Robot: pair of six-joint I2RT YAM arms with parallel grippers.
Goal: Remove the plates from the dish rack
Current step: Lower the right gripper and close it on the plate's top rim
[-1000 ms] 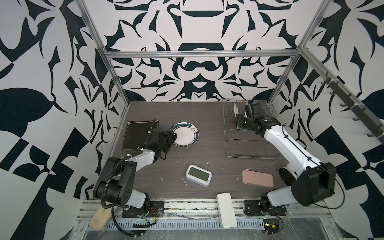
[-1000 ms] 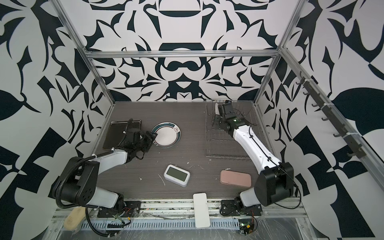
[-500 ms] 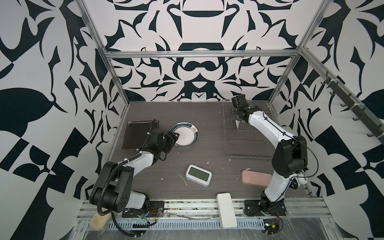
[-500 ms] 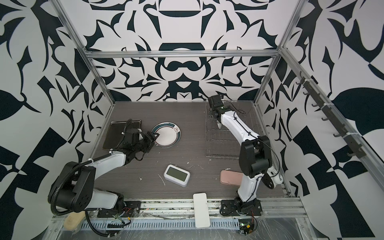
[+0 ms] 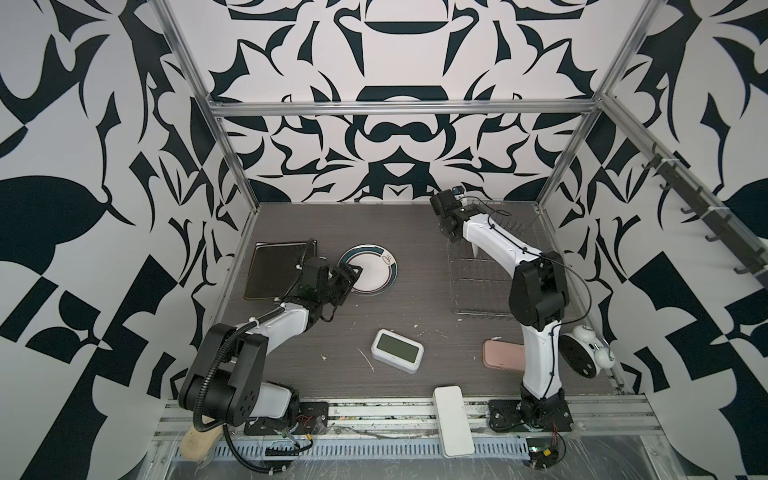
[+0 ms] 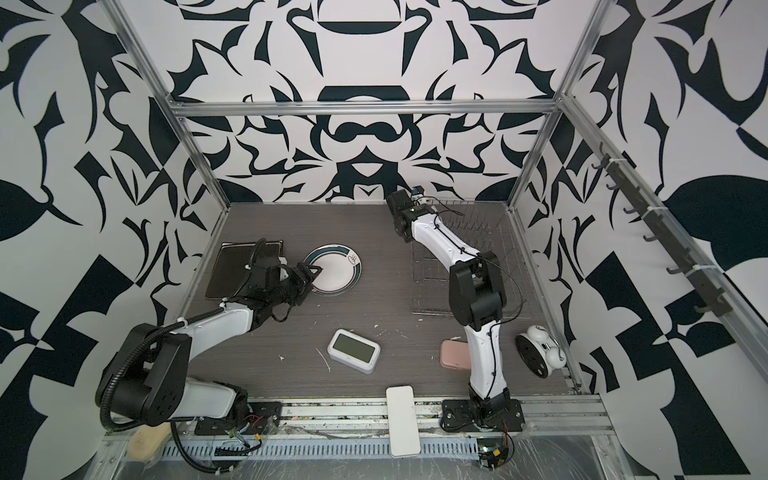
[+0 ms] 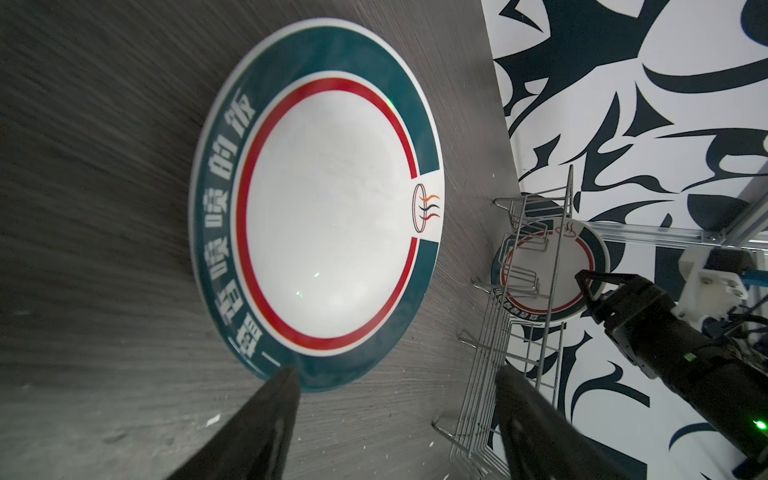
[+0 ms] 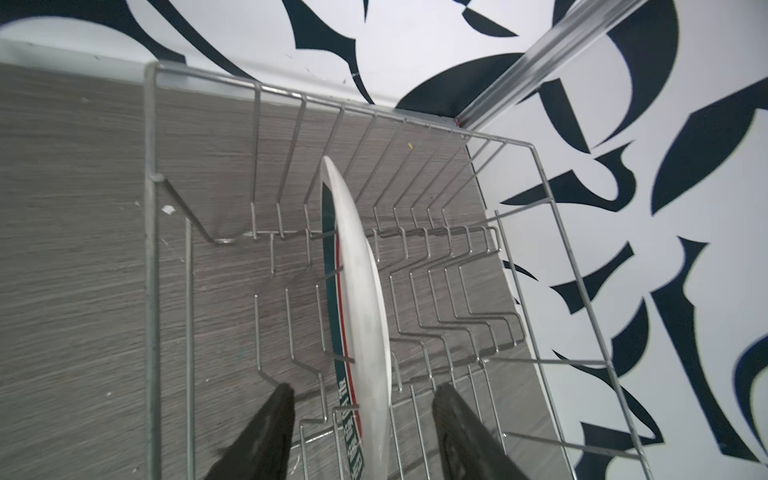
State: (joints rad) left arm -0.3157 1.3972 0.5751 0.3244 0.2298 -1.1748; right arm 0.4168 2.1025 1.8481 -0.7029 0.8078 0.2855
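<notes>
Plates: round plate [image 5: 368,270] and square plate [image 5: 276,270] lie flat on the bench [image 5: 415,257], so unloaded. Left claw [image 7: 395,370] is spread wide and empty, by the round plate's rim. Farther back, the last plate [image 8: 361,291] stands edge-up between dish rack [image 8: 151,249] prongs. Right claw [image 8: 363,388] straddles its rim, jaws apart, no contact. Looks lined up for a pinch.

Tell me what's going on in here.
Two robot arms are unloading a dish rack. The right claw straddles the only upright plate in it, jaws apart, not yet gripping. The left claw sits open at the edge of a round plate lying flat on the table, beside a dark square plate.
</notes>
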